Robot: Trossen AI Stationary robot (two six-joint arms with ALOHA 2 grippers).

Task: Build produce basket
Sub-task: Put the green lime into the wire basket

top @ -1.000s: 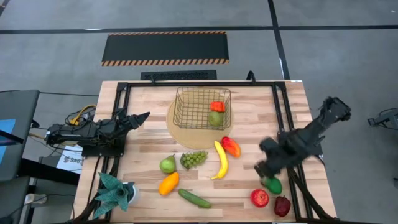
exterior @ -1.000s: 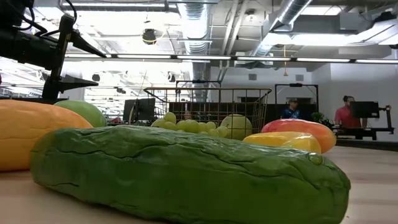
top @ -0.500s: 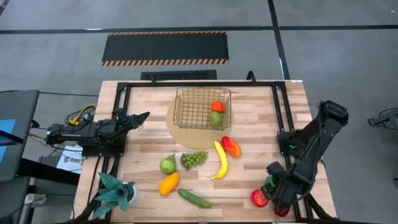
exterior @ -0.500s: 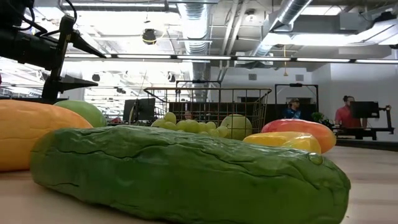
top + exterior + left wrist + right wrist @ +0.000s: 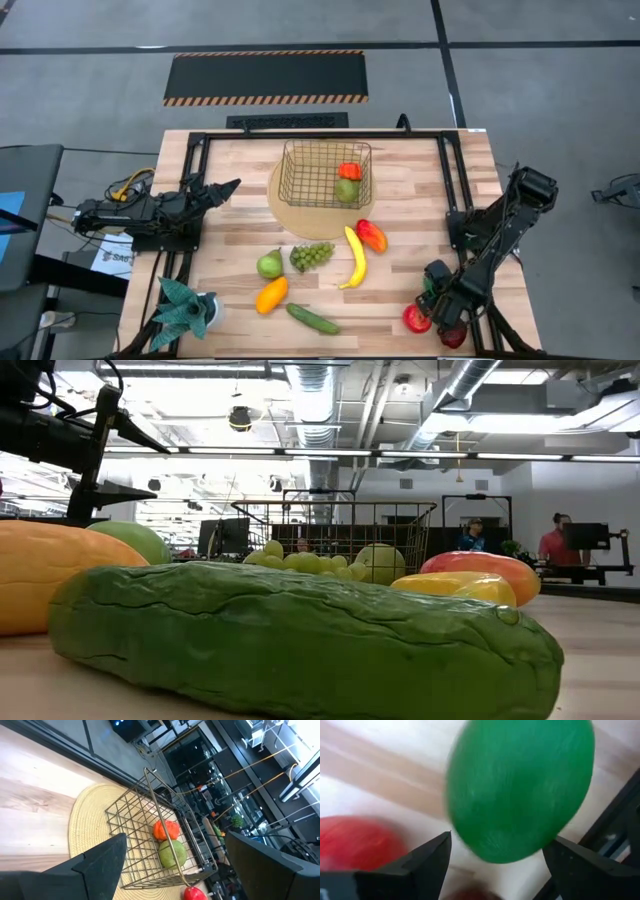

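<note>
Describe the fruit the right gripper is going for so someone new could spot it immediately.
Start at the table's near right corner, where the right gripper hangs with open fingers. The green fruit lies right below it, between them. Its neighbours, a bright red apple and a darker red one, are both red.

I see the basket (image 5: 325, 173) on the mat (image 5: 290, 212), far centre of the table (image 5: 240, 180). Banana (image 5: 355, 258) lies between grapes (image 5: 311, 255) and mango (image 5: 371, 235); pear (image 5: 269, 264) left of the grapes. Cucumber (image 5: 312, 318) near front edge. Potted plant (image 5: 182, 308) front left corner. Right gripper (image 5: 440, 300) front right, over the green fruit.
</note>
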